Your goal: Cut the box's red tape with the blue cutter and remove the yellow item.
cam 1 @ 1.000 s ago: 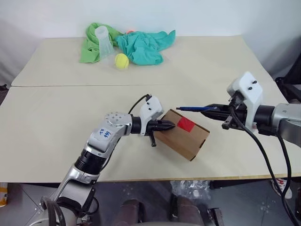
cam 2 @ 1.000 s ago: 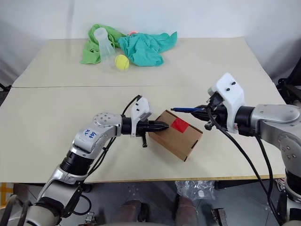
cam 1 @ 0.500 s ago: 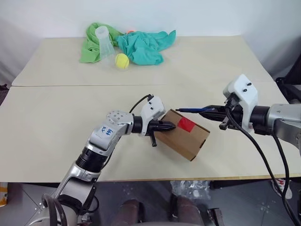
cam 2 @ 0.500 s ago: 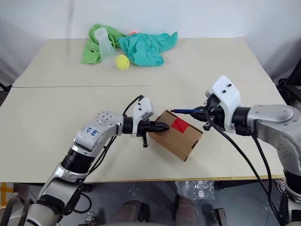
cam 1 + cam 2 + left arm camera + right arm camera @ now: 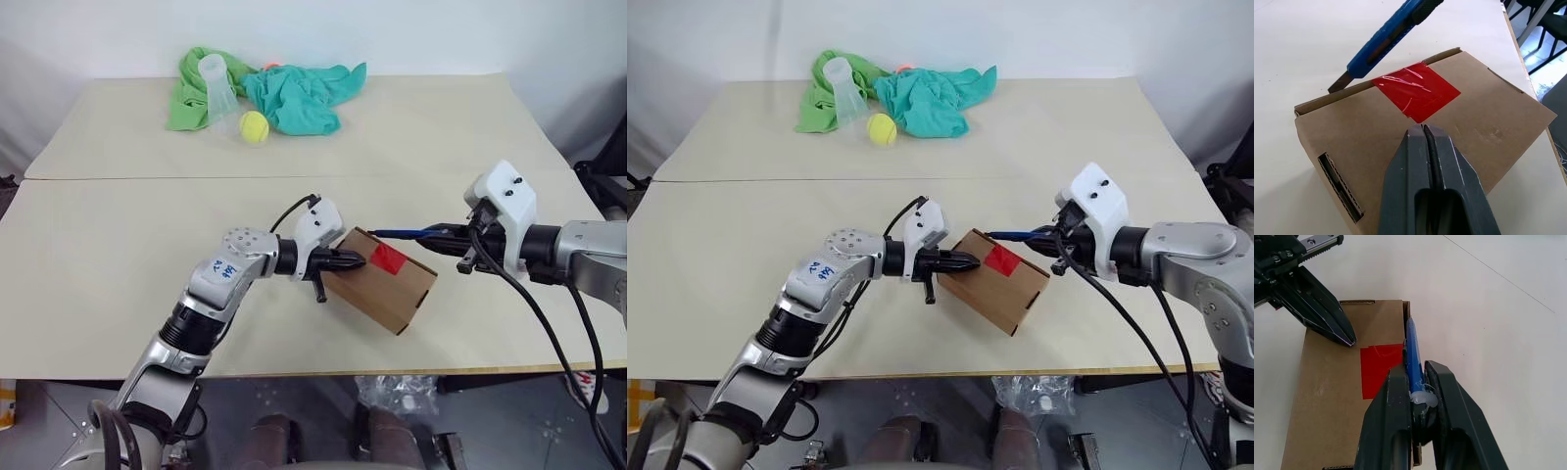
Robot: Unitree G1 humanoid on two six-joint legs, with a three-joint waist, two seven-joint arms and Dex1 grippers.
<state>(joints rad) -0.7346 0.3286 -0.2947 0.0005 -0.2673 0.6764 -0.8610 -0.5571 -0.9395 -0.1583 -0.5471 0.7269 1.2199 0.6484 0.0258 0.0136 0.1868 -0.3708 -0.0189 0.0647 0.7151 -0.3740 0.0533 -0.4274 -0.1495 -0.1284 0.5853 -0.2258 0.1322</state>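
Bracing the box (image 5: 384,284) with pinched-shut left gripper (image 5: 359,260); right gripper (image 5: 1418,396) clamps the blue cutter (image 5: 1385,40).
Blade hovers beside the red tape (image 5: 1415,90); a skewed stroke could miss the seam or shove the box.

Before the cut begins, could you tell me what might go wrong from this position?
1. The blue cutter hangs past the far edge of the box, its blade tip beside the red tape rather than on it; a stroke could miss the tape.
2. The shut left tool only presses on the box top near the tape, so the box may slide under the blade.
3. That tool sits close to the cut line; the cutter in the right tool could strike it.
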